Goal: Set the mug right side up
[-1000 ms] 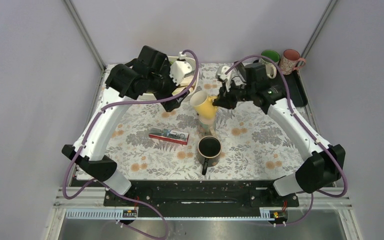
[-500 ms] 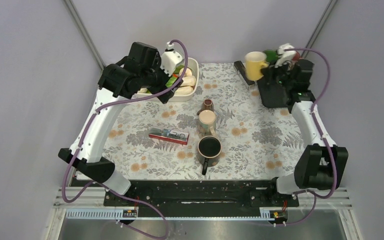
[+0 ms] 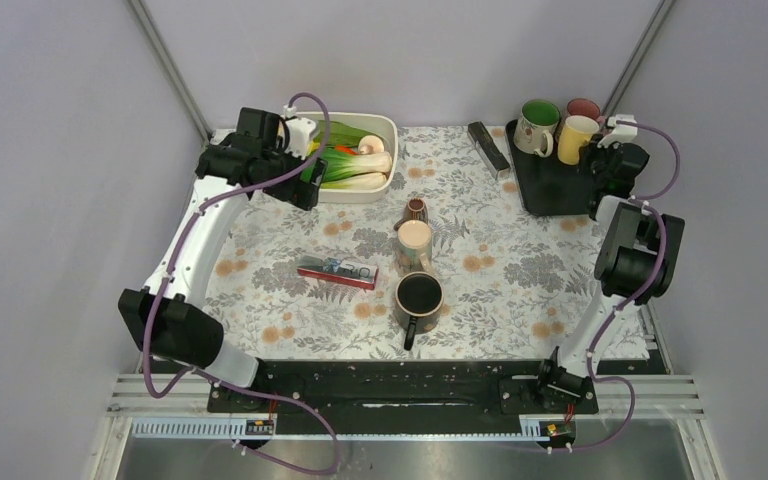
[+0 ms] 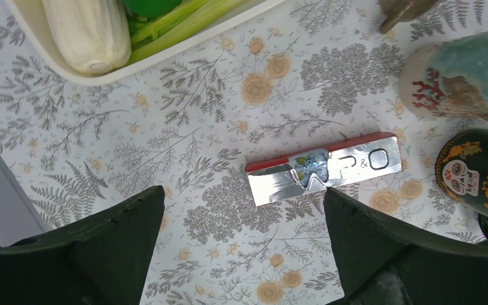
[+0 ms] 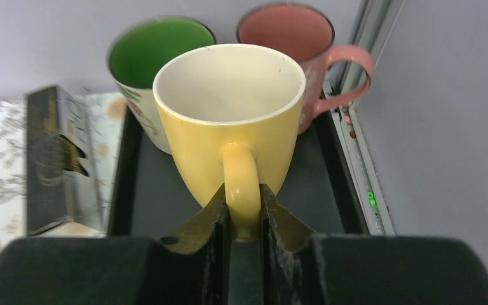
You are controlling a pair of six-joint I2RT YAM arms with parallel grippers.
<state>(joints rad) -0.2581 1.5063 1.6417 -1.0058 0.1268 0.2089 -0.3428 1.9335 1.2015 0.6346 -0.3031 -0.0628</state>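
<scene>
Right tool [image 5: 244,200]: both fingers pinched onto the handle of the yellow mug [image 5: 229,121], one on each side of the loop. Mug stands mouth up, pale interior visible, handle facing the wrist camera. It sits over the black tray [image 5: 321,190] at the far right corner of the bench [image 3: 520,290]. The fingers hide its base, so contact with the tray cannot be confirmed.

Just behind it on the tray are the green mug [image 5: 149,54], to the left, and the pink mug [image 5: 289,32], to the right. Both are upright. A black box [image 5: 54,159] lies on the bench just left of the tray.

Left tool [image 4: 241,190]: fingers spread wide, holding nothing, hanging above the bench beside the white dish [image 3: 392,130] of leeks. Below it lies a red-and-silver pack [image 4: 324,168], flat on the floral cloth.

Mid-bench: a teal mug [image 4: 464,79] standing, and a black skull mug [image 4: 480,175] upright, just nearer the arm bases.
</scene>
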